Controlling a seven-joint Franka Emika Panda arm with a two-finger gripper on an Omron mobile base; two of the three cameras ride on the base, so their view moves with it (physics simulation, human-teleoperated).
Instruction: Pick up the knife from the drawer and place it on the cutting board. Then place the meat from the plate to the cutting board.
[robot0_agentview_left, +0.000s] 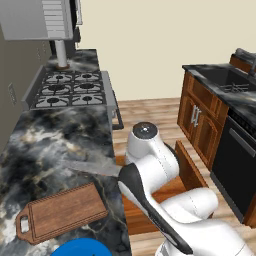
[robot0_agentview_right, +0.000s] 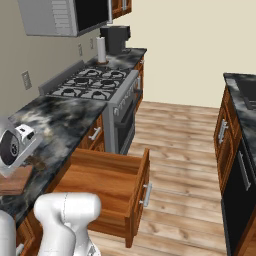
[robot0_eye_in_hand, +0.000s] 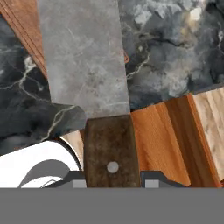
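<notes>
Knife (robot0_eye_in_hand: 94, 78): you are carrying it by the dark brown handle, grey blade reaching out ahead of the hand over the black marble counter (robot0_agentview_left: 60, 135); in the left base view the blade is showing just beyond the arm, between the stove (robot0_agentview_left: 70, 90) and the cutting board (robot0_agentview_left: 62, 212).
Gripper (robot0_eye_in_hand: 111, 183): fingers are closing tight on the knife handle, one tip on each side of it at the bottom of the hand view; nothing else is in the grip.
Drawer (robot0_agentview_right: 107, 192): it is standing pulled out below the counter edge, reddish-brown wood, with the arm rising beside it.
Cutting board: it is lying flat on the counter near the front edge, handle tab pointing toward the wall, with nothing on the part you can see.
Plate (robot0_agentview_left: 80, 248): you are seeing just a slice of blue rim at the bottom of the left base view; the meat cannot be made out.
Stage, as judged: you are moving the knife to the board; the meat step is not yet begun.
Risk: the blade is sticking out far past the grip, so a fast swing could twist the handle between the fingers.
Risk: coming down low, the tip could be catching the marble or the board edge and levering the knife loose.
</notes>
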